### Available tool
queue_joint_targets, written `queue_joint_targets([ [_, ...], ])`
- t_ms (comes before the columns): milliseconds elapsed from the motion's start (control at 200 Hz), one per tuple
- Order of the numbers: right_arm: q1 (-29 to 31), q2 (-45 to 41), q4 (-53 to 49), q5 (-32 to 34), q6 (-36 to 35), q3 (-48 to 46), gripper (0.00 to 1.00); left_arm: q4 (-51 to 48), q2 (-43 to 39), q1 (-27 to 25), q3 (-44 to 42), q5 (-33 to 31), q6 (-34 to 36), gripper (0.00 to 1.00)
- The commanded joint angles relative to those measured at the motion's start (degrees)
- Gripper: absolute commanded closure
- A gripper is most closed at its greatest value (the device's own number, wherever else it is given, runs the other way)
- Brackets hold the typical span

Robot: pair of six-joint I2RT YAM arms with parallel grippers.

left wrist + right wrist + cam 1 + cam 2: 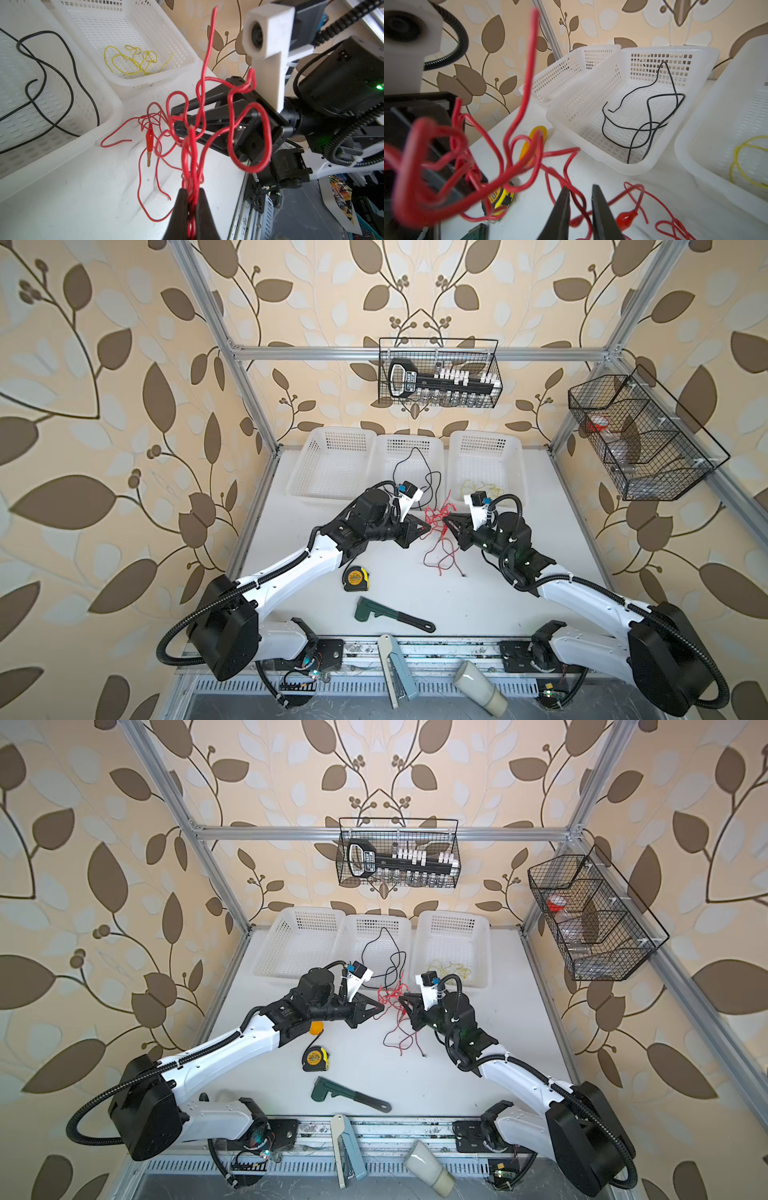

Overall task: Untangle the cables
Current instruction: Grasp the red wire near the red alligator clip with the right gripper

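Left gripper (190, 190) is pressed together on a twisted bundle of the red cables (193, 145), and you hold that bundle lifted off the table (498, 593). That probably serves to let the loops hang apart, so you can see which strand crosses which. In both top views the tangle sits near the table's centre, between your two arms, with loose tails trailing onto the table toward 6 o'clock.

Right gripper (580, 186) faces it from 3 o'clock with its jaws a little apart. A red strand runs through the gap, but nothing looks clamped, so you seem to be lining up a second hold rather than pulling. One red alligator clip (149, 137) hangs below the knot, and it could snag a loop if you draw the strands apart quickly.

At 12 o'clock the black cable (664, 95) lies alone in the middle basket (409, 438) and the yellow cable (135, 60) alone in the right basket (484, 435). Sorting by colour seems to be the plan, and only red is left to free. A yellow tape measure (355, 577) sits at about 8 o'clock from the tangle, clear of the wires.
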Motion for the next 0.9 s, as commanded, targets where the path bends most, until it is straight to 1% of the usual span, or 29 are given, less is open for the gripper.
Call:
queue_joint_targets([
  [0, -0.23, 0.15, 1.53, 0.68, -0.32, 1.21, 0.94, 2.91, -1.44, 0.23, -0.32, 0.32, 1.58, 1.0],
  [80, -0.32, -0.61, 1.1, 3.32, -0.45, 0.48, 0.99, 2.37, -2.33, 0.26, -0.74, -2.69, 1.53, 1.0],
  [110, -0.32, -0.9, 0.63, 4.93, -0.52, 0.41, 1.0, 1.67, -2.65, 0.27, -0.76, -5.07, 1.57, 1.0],
  [230, -0.43, -2.24, -3.67, 12.03, -1.43, 0.25, 1.0, -2.19, -4.23, 0.58, -0.55, -15.72, 0.99, 1.0],
  [295, -0.5, -2.81, -5.96, 14.77, -2.23, 0.19, 1.0, -3.6, -5.33, 1.09, -0.56, -20.17, 0.11, 1.0],
  [430, -0.73, -3.52, -8.73, 17.52, -3.11, -0.73, 1.0, -3.86, -7.94, 2.16, -1.82, -24.29, -1.06, 1.0],
  [525, -1.48, -3.31, -10.91, 20.5, -1.78, -1.3, 1.0, -3.64, -9.96, 2.49, -2.67, -27.51, -1.55, 1.0],
  [665, -2.92, -3.61, -11.34, 22.21, 0.26, -3.05, 1.0, -4.75, -12.28, 3.09, -3.28, -33.21, -2.27, 1.0],
  [745, -3.22, -3.95, -11.32, 21.88, 0.33, -3.46, 1.0, -5.28, -13.01, 3.61, -3.56, -34.69, -2.54, 1.0],
  [800, -3.21, -4.05, -11.32, 20.9, -0.07, -3.37, 1.0, -5.3, -13.11, 3.63, -3.67, -34.53, -2.55, 1.0],
  [895, -3.22, -3.99, -10.29, 16.43, -1.45, -3.25, 1.0, -4.53, -12.18, 3.65, -3.65, -30.39, -2.05, 1.0],
])
